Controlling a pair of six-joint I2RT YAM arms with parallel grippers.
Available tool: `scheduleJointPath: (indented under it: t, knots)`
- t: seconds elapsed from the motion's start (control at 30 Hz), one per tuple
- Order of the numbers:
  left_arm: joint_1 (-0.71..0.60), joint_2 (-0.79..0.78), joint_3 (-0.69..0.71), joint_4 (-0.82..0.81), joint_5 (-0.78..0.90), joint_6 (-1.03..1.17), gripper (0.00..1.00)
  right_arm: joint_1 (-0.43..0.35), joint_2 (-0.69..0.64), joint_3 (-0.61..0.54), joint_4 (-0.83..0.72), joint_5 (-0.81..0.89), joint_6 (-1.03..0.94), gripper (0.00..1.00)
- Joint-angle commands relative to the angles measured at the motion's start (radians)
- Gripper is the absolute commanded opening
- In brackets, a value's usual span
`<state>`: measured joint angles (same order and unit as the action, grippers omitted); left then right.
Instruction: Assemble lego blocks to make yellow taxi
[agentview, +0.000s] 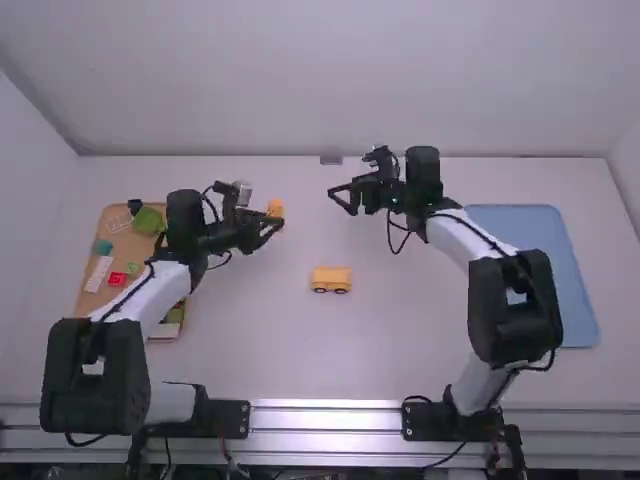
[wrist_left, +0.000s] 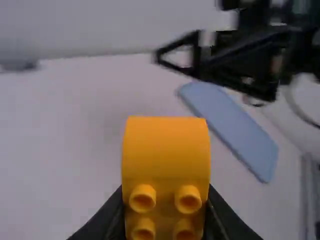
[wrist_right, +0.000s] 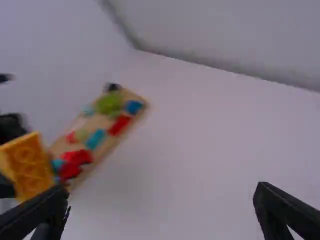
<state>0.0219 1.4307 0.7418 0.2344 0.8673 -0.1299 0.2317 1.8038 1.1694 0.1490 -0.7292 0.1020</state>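
Note:
In the high view, my left gripper (agentview: 268, 226) is raised near the table's left-centre, shut on a curved yellow block (agentview: 275, 209). The left wrist view has that yellow block (wrist_left: 165, 150) between the fingers of my left gripper (wrist_left: 165, 220), its round studs toward the camera. My right gripper (agentview: 340, 198) stands open, right of the block and at a distance from it. In the right wrist view the fingers of my right gripper (wrist_right: 162, 205) are wide apart with nothing between them. A yellow car body with black wheels (agentview: 331, 279) rests at mid-table.
A wooden tray (agentview: 92, 290) at the left holds several loose blocks, green, red, blue and white, partly under the left arm. On the right lies a blue tray (agentview: 570, 280), beside the right arm. A small grey item (agentview: 331, 159) sits at the table's back edge.

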Motion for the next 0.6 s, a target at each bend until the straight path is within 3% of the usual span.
scheduleJointPath:
  t: [0.0,0.17,0.33,0.4,0.47,0.57]
  knots:
    - [-0.027,-0.033,0.071,-0.135,-0.285,0.061,0.09,0.058,-0.119,0.030,-0.096,0.306,-0.146,0.99]
    - [-0.128,-0.007,0.265,-0.572,-0.569,0.246,0.06,0.127,-0.205,0.029,-0.315,0.430,-0.217,0.99]
    - [-0.254,0.077,0.411,-0.913,-0.688,0.602,0.10,0.167,-0.242,0.029,-0.400,0.450,-0.265,0.99]
    - [-0.287,0.111,0.426,-0.973,-0.697,0.691,0.11,0.167,-0.262,0.029,-0.431,0.450,-0.266,0.99]
    - [-0.321,0.169,0.429,-1.033,-0.681,0.880,0.02,0.160,-0.293,0.024,-0.472,0.451,-0.269,0.99]
    - [-0.341,0.231,0.428,-1.061,-0.647,1.032,0.02,0.147,-0.357,-0.018,-0.475,0.472,-0.262,0.99]
